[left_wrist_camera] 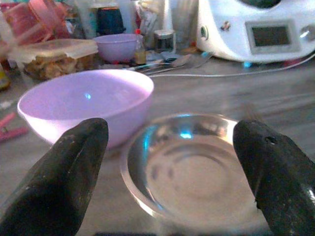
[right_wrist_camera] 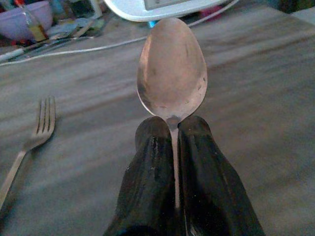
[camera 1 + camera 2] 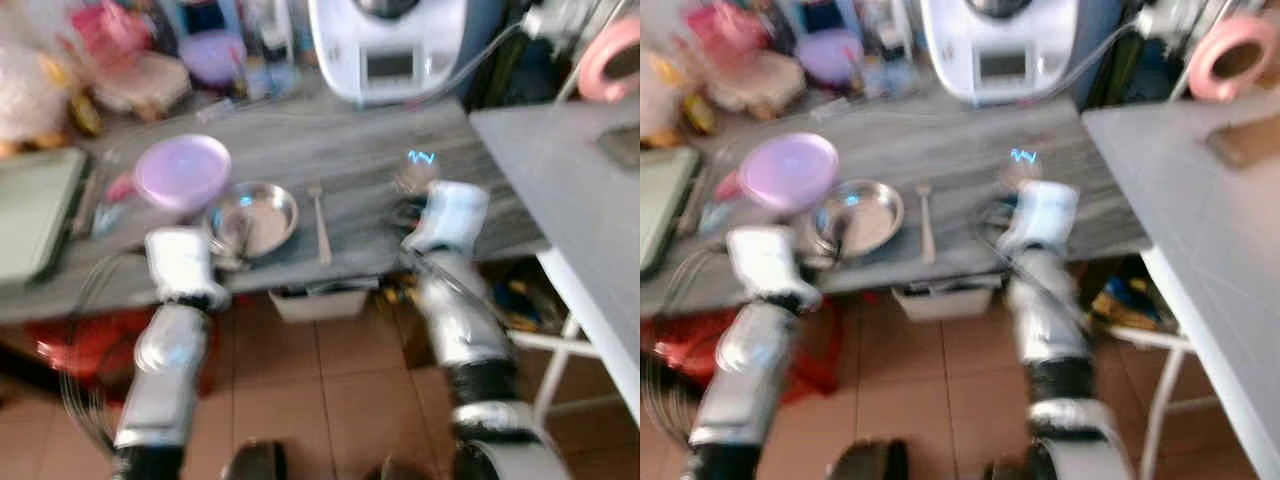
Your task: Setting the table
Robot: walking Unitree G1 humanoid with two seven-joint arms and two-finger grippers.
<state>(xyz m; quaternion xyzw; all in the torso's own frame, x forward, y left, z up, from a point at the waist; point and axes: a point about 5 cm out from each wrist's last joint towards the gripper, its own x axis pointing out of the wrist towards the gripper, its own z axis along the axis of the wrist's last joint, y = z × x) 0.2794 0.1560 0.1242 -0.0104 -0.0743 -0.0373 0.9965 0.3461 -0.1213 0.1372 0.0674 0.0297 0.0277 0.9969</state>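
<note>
Right wrist view: the right gripper (image 2: 173, 129) has its two black fingers pressed together on the neck of a metal spoon (image 2: 172, 71), whose bowl sticks out beyond the fingertips above a grey wooden table (image 2: 256, 83). A fork (image 2: 34, 132) lies flat on the table off to one side. The left gripper (image 1: 172, 162) is spread wide and holds nothing — its fingers sit either side of a shallow steel plate (image 1: 189, 167). A lilac bowl (image 1: 88, 104) stands just beside the plate.
</note>
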